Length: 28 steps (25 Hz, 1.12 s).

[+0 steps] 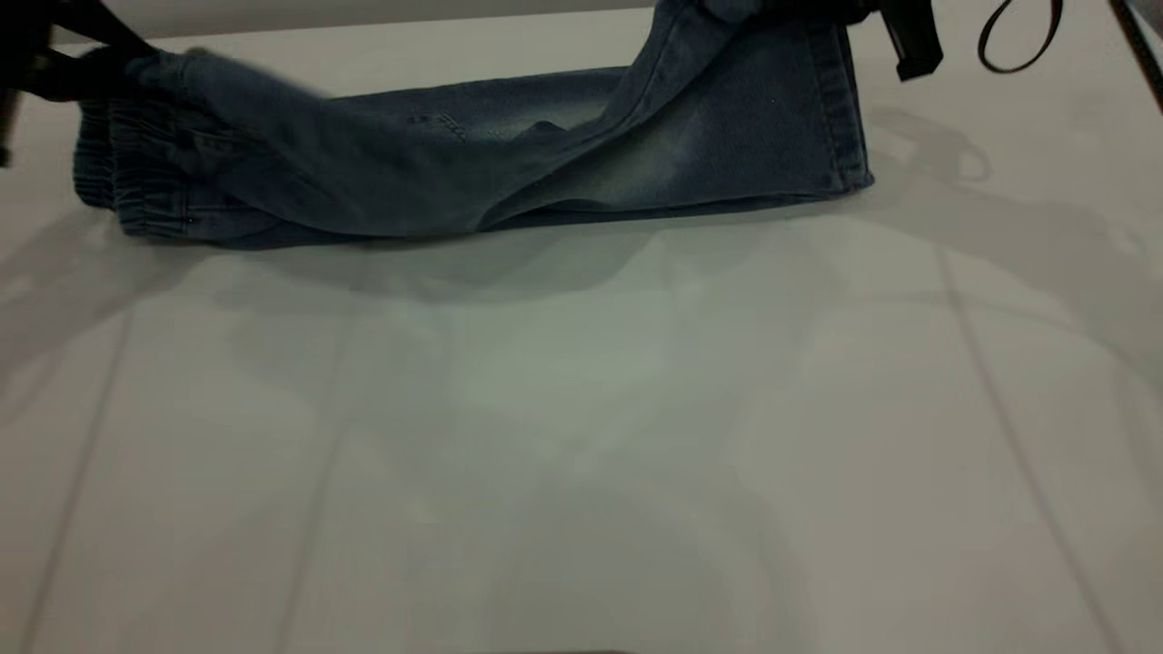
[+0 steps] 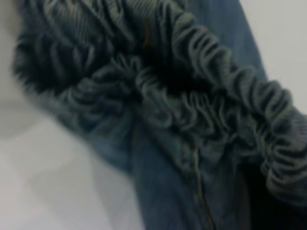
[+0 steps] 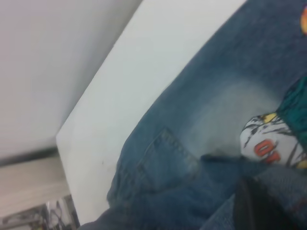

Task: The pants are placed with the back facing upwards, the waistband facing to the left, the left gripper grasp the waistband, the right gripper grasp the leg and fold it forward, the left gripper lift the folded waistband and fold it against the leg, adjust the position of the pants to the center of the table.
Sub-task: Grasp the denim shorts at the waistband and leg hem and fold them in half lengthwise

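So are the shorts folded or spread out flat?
Mid-fold: the shorts lie in a long strip, one leg lifted across the other.

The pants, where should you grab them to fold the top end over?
Probably the waistband, the bunched elastic edge at the left end of the pants. Its thick ruffles stand up from the table and give fingers something to pinch. Come from the left side, where the left gripper already is.
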Tool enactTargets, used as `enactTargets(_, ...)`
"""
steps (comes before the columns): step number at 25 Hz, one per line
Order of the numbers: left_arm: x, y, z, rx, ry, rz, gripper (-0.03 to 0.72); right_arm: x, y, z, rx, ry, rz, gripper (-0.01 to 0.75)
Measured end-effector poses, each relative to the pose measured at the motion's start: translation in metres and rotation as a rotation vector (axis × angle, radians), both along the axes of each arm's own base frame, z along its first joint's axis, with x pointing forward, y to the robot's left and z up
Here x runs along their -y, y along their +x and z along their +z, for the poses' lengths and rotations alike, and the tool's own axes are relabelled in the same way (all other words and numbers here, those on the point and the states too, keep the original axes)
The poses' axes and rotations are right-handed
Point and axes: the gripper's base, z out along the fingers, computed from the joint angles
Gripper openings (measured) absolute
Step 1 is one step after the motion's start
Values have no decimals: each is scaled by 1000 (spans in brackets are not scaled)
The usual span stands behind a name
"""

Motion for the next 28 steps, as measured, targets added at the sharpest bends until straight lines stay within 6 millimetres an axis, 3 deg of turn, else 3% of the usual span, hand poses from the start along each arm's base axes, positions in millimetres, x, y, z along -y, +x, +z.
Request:
enactTargets(9,-7,35,-35,31,-66,91,97,-2,28,-29,-83,81,-79,32)
enactTargets(22,-12,39,-42,87,57,34,105,6,41,-39,-131,61,-214,46)
enactTargets(28,-12,39,-42,102,91,-1,157,8,41,-44,-156,64,-243,110)
